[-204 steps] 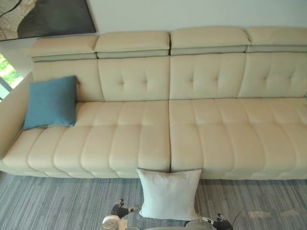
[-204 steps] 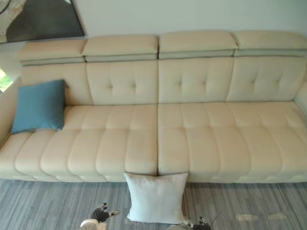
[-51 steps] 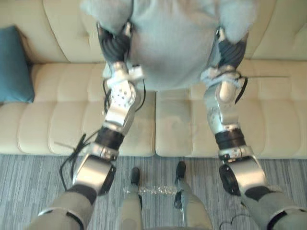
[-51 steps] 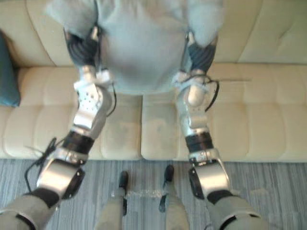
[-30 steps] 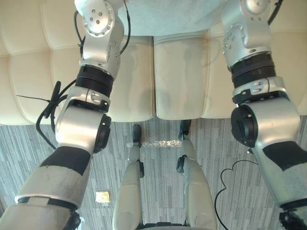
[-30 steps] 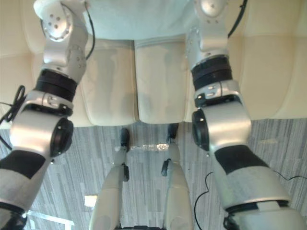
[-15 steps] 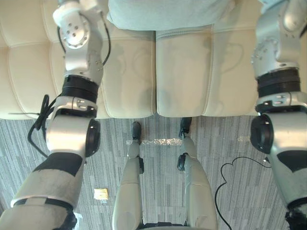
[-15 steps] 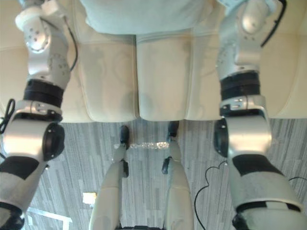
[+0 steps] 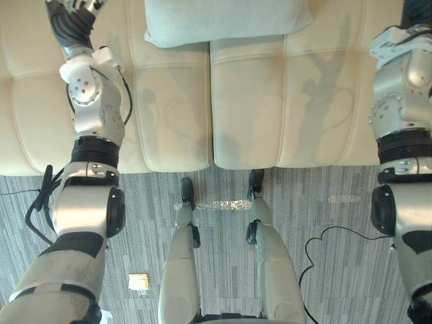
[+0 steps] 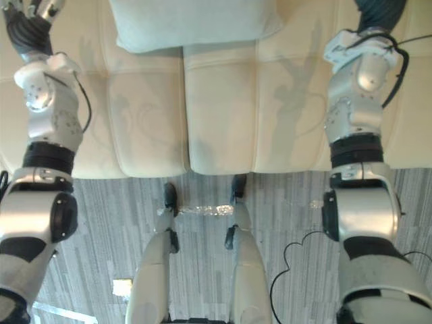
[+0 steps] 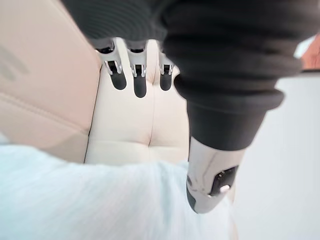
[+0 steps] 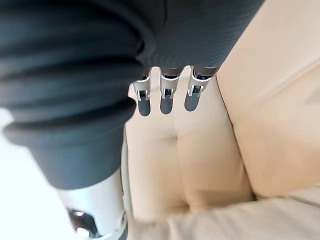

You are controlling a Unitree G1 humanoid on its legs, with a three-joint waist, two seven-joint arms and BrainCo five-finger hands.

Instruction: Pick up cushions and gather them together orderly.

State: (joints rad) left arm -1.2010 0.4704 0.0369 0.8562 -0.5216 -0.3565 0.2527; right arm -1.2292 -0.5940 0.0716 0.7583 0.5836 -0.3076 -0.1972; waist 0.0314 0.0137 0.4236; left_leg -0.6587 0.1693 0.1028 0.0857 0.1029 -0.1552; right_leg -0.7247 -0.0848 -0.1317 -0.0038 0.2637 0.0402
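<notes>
Past the grey floor (image 9: 135, 223), the cream sofa (image 9: 243, 101) seat carries the pale cushion (image 9: 226, 20). It lies between the two robot hands, near the left robot hand (image 11: 140, 80) and farther from the right robot hand (image 12: 167, 97). Both are released, fingers straight, holding nothing. To move it tidily, close in evenly on its two side edges, grip cloth and filling together, and lift level. Its far edge is cut off, so it may be leaning on the backrest.
</notes>
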